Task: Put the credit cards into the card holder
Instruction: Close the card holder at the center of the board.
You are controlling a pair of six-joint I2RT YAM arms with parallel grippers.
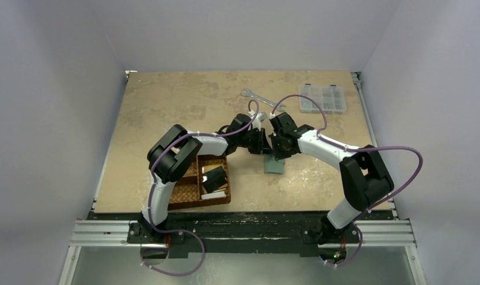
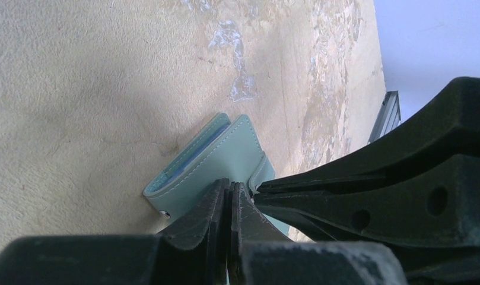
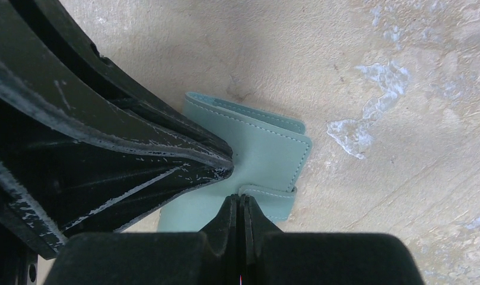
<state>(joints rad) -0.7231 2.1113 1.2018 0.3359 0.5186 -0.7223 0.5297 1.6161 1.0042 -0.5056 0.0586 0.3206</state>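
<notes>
The card holder [image 1: 274, 166] is a pale grey-green wallet lying folded on the table; in the left wrist view [image 2: 216, 151] a blue-grey pocket edge and a snap dot [image 2: 164, 214] show. My left gripper [image 2: 230, 185] is shut, with its tips down on the wallet's cover. My right gripper [image 3: 240, 199] is shut too, and its tips meet the wallet's strap tab [image 3: 270, 195]. Both grippers come together over the wallet in the top view, left gripper [image 1: 266, 148] and right gripper [image 1: 277, 151]. A black credit card [image 1: 214, 176] and a white one [image 1: 212, 194] lie in the basket.
A brown woven basket [image 1: 187, 196] with compartments stands at the front left, under my left arm. A clear plastic compartment box [image 1: 323, 98] sits at the back right, and a metal wrench [image 1: 256, 97] lies behind the grippers. The table's front edge is a metal rail [image 1: 243, 228].
</notes>
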